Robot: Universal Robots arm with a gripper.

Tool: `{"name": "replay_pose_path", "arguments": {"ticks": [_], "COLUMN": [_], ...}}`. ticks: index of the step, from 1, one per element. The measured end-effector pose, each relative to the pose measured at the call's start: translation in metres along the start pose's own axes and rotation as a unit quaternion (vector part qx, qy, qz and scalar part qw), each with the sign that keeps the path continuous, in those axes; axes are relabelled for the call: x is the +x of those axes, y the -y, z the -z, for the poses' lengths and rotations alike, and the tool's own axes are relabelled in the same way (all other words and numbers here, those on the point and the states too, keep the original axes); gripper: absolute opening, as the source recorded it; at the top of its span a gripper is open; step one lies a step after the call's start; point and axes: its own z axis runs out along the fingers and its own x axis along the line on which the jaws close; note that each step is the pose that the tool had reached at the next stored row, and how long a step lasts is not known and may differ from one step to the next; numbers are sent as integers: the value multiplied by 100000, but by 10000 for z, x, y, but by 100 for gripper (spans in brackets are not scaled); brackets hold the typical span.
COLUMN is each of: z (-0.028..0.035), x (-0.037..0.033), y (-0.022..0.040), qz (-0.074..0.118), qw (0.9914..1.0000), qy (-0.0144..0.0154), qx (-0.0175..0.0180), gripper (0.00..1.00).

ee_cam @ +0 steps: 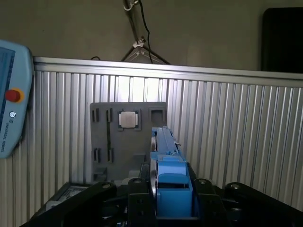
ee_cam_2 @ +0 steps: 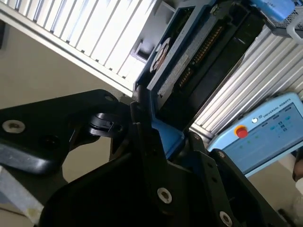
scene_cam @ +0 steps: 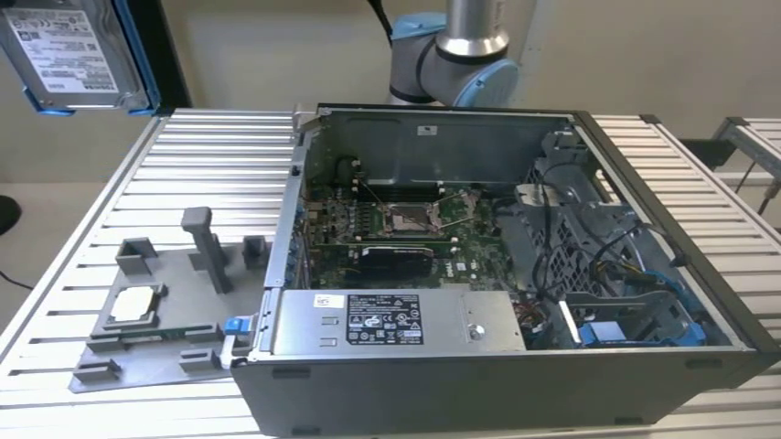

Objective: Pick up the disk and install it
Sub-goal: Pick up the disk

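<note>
Over ribbed aluminium table (ee_cam: 236,132), hand (ee_cam: 171,201) grips blue-framed disk (scene_cam: 71,50).

A grey plastic fixture plate (ee_cam: 128,146) lies on the ribbed aluminium table (ee_cam: 236,132) ahead of the end effector (ee_cam: 171,198), with a small square silver chip (ee_cam: 129,119) in it. An open dark metal computer case (scene_cam: 488,393) holding a green circuit board (scene_cam: 366,219) stands well apart from the end effector. A pale blue pendant with red button (ee_cam: 14,71) is off to one side.
</note>
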Motion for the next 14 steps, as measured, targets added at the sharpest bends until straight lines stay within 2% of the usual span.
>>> {"name": "replay_pose_path", "arguments": {"ticks": [3,6,14], "z": [0,1,0], "x": [0,3,20], "y": [1,57,411], "qz": [-3,-1,0], "qw": [100000,100000,100000], "qy": [10,8,7], "qx": [-22,-27,-29], "gripper": [0,0,0]}}
